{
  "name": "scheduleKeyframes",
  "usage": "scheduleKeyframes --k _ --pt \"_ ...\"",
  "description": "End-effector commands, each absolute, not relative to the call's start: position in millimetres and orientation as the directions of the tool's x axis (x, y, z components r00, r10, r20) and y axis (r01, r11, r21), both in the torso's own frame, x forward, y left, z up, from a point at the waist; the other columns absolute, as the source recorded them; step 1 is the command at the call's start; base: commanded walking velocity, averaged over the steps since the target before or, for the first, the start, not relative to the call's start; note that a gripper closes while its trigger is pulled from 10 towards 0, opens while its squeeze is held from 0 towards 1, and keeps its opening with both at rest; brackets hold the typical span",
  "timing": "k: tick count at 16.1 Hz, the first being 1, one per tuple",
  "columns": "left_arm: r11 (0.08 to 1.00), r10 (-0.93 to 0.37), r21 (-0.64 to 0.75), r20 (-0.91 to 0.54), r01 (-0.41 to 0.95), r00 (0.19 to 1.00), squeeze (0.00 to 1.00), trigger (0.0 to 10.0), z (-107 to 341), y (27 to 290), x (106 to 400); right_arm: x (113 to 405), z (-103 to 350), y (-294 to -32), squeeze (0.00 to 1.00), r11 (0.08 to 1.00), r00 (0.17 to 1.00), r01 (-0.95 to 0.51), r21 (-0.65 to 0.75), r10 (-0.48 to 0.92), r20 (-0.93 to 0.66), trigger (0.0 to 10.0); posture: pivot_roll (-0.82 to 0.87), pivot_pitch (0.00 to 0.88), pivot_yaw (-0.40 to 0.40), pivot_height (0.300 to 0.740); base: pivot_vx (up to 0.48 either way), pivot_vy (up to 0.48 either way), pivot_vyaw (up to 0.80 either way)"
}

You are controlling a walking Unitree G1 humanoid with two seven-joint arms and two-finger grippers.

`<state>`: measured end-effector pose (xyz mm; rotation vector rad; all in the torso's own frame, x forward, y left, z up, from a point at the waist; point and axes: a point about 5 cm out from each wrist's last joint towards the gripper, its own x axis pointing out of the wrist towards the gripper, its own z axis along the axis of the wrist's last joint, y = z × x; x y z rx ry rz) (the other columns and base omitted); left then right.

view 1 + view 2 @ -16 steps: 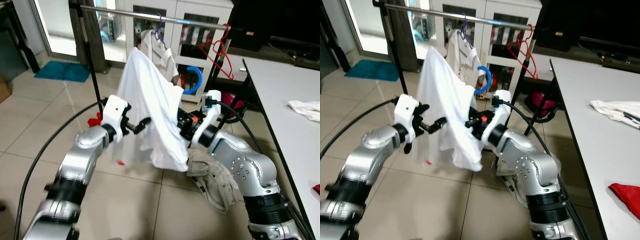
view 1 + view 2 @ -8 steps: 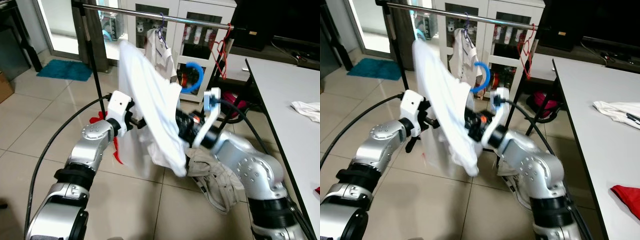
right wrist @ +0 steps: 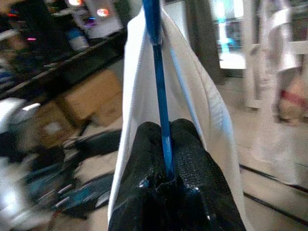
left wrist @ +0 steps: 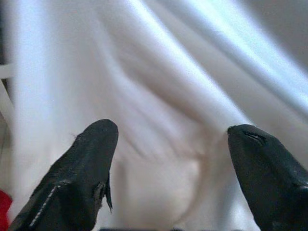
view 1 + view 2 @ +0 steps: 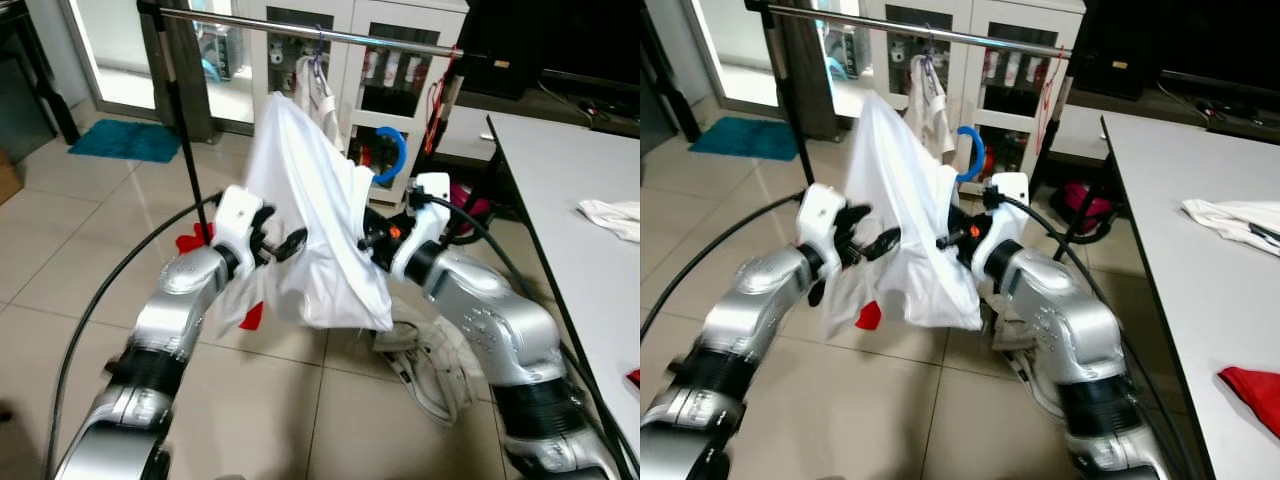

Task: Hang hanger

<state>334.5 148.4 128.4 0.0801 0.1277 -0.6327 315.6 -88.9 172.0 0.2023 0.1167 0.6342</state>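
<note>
A white shirt [image 5: 315, 215] hangs on a blue hanger [image 5: 397, 152] whose hook curls up beside the shirt's right shoulder. My right gripper [image 3: 166, 144] is shut on the blue hanger [image 3: 158, 77] just under its neck, with the cloth draped to both sides. My left gripper [image 5: 278, 240] is open against the shirt's left side; its black fingers [image 4: 89, 163] stand wide apart in front of the white cloth [image 4: 163, 106]. The metal clothes rail [image 5: 300, 30] runs across above and behind the shirt.
A light shirt on a purple hanger [image 5: 318, 75] and a red hanger [image 5: 437, 95] hang on the rail. A grey table [image 5: 570, 190] with a white cloth [image 5: 612, 217] stands on the right. A beige garment [image 5: 430, 365] and a black cable [image 5: 100, 300] lie on the tiled floor.
The shirt on its hanger has stayed at about the same height and hangs much as before. My left gripper has stayed in place with its fingers spread against the cloth.
</note>
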Motion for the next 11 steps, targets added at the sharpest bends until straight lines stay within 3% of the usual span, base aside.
scheduleKeyframes --k 1,3,7,8,9,10,11 --pt "0.792 -0.601 0.038 -0.123 0.609 0.79 0.0 0.0 136.0 145.7 333.6 322.1 182.6 -92.6 0.0 0.818 0.833 -0.544 0.186 0.554 0.001 10.0 -0.04 0.0 -0.076 0.74 0.0 0.0 0.0" --pt "0.796 -0.596 0.042 -0.12 0.604 0.794 0.0 0.0 136.5 147.8 328.0 330.7 178.3 -90.7 0.0 0.856 0.864 -0.497 0.141 0.503 -0.012 10.0 -0.03 0.0 -0.095 0.74 0.0 0.0 0.0" --pt "0.782 -0.62 0.078 -0.007 0.619 0.784 0.0 0.0 159.1 138.0 324.7 330.4 178.0 -81.1 0.0 0.838 0.842 -0.536 0.098 0.54 -0.009 10.0 -0.02 0.0 -0.121 0.74 0.0 0.0 0.0" --pt "0.718 -0.691 0.143 0.021 0.682 0.723 0.0 8.9 168.9 123.3 323.9 329.2 179.3 -76.0 0.0 0.825 0.829 -0.557 0.095 0.56 -0.003 10.0 -0.03 0.0 -0.113 0.74 0.0 0.0 0.0" --pt "0.703 -0.703 0.176 0.023 0.689 0.711 0.0 10.0 170.6 120.6 325.1 328.6 180.3 -74.9 0.0 0.82 0.824 -0.564 0.1 0.567 0.004 10.0 -0.03 0.0 -0.108 0.74 0.0 0.0 0.0" --pt "0.7 -0.706 0.183 0.026 0.691 0.708 0.0 10.0 171.2 119.9 325.8 328.1 180.6 -74.4 0.0 0.816 0.821 -0.568 0.106 0.57 0.009 10.0 -0.04 0.0 -0.103 0.74 0.0 0.0 0.0" --pt "0.688 -0.713 0.224 0.031 0.69 0.7 1.0 10.0 173.4 118.5 327.6 326.8 181.3 -73.8 0.0 0.808 0.815 -0.576 0.122 0.579 0.014 10.0 -0.04 0.0 -0.098 0.74 0.0 0.0 0.0"
